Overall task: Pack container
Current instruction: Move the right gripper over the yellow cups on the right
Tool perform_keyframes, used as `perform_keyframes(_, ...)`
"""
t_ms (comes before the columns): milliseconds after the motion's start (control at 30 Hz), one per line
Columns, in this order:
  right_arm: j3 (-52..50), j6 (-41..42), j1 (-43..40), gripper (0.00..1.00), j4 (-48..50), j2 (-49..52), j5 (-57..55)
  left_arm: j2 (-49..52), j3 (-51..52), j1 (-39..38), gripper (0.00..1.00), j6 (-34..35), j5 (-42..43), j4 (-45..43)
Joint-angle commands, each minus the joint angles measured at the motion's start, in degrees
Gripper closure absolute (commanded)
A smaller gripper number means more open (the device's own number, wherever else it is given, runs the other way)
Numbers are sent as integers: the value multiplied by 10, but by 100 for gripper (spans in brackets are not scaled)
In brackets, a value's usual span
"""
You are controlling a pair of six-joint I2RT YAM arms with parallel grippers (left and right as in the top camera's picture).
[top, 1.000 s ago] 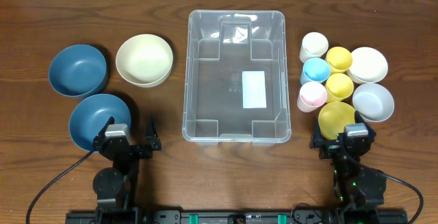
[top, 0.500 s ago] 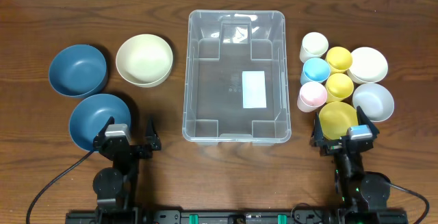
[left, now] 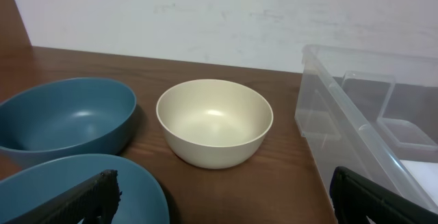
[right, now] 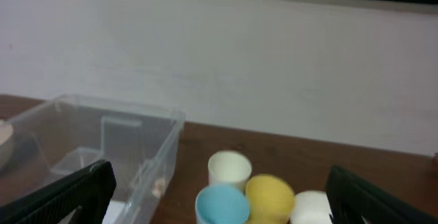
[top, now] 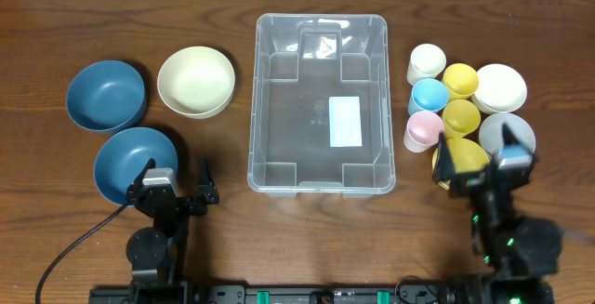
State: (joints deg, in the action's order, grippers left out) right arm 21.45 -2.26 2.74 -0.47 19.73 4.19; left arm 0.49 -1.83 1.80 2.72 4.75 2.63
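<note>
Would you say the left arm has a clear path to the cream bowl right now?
Probably yes. The left gripper is open, and the cream bowl sits ahead of it with only bare table between; the nearer blue bowl lies off to one side, the container to the other.

The container (top: pixel 297 109) lies between three bowls (top: pixel 195 82) on its left and cups (top: pixel 460 116) on its right.

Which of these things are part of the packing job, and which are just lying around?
Job: clear bin. Probably to be packed: far blue bowl, near blue bowl, cream bowl, white cup, blue cup, pink cup, yellow cups, white bowl, grey bowl.
Just there: black cable, wooden table.
</note>
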Motion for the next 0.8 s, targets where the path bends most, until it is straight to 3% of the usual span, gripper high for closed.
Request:
perform_keyframes(0, 112, -22, -6, 1, -35, 106, -9, 1, 16, -2, 2, -8, 7, 7)
perform_keyframes(300, 389, -26, -4, 1, -229, 390, 4, 1, 16, -2, 2, -8, 7, 7)
perform_keyframes(533, 405, -8, -4, 1, -312, 457, 42, 1, 16, -2, 2, -8, 7, 7)
perform_keyframes(767, 405, -30, -5, 1, -371, 461, 1, 1, 16, -2, 2, -8, 7, 7)
